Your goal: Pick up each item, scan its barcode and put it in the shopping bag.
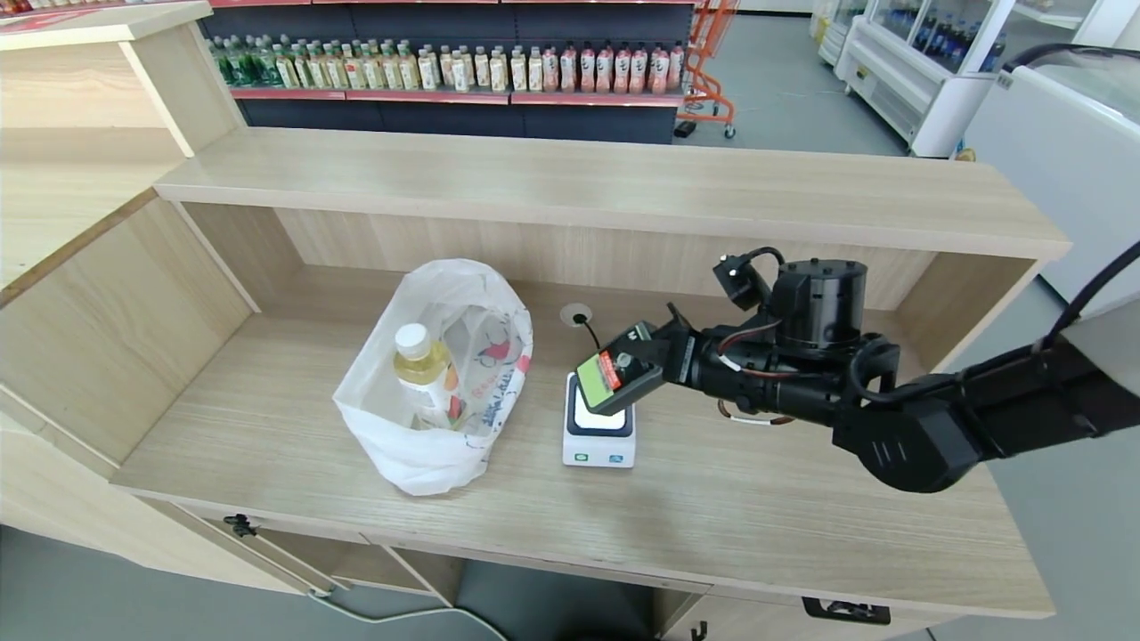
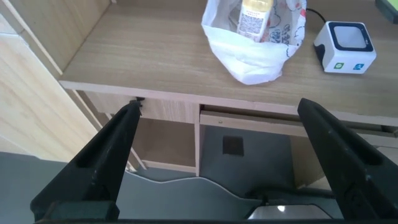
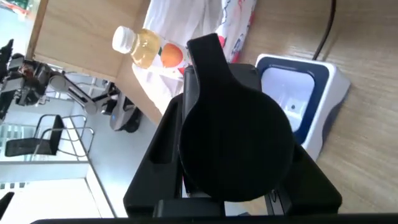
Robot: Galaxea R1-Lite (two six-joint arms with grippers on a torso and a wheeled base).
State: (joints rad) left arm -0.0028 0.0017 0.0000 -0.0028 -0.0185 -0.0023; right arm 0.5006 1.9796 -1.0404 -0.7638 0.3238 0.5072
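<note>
Hovering just above the scanner [image 1: 598,434], the right gripper [image 1: 617,374] clamps a green pack [image 1: 593,376], bag [image 1: 419,456] just left of the scanner, left gripper [image 2: 217,155] gaping idle, and a badly angled barcode could miss the read.

Tally from my station: six things, one of each kind.
I count one shopping bag [image 1: 427,427], one bottle [image 1: 419,361] inside it, one scanner [image 1: 598,442] at its three o'clock, one green item [image 1: 591,377], one left tool [image 2: 219,109] and one right tool [image 1: 619,372].
</note>
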